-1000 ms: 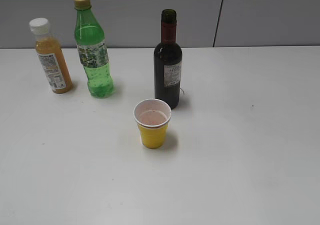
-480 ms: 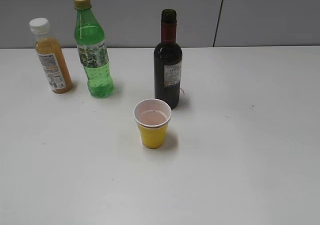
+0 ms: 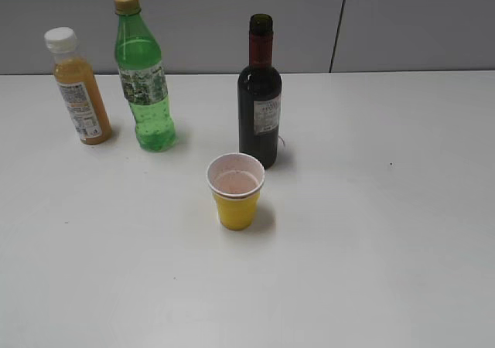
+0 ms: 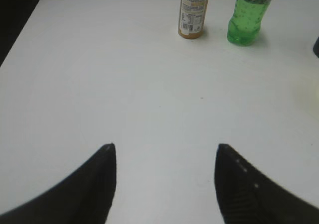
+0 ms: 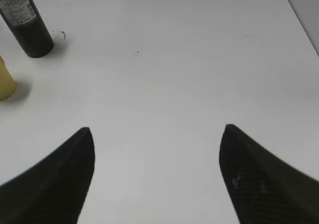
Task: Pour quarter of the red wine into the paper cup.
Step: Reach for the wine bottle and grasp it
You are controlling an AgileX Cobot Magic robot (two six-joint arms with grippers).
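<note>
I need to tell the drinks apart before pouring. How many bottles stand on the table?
3. The orange juice bottle stands far left, the green bottle just right of it, and the red wine bottle near the middle, behind the paper cup. None looks hidden.

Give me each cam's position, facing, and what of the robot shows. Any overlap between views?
Exterior: raised, slanting down at the table; wine bottle, paper cup, green bottle, juice bottle; no robot.
Left wrist: low over the table, facing the juice and green bottles; left gripper open, empty.
Right wrist: facing the wine bottle and cup edge; right gripper open, empty.
Shared: exterior and right wrist both show the wine bottle.
</note>
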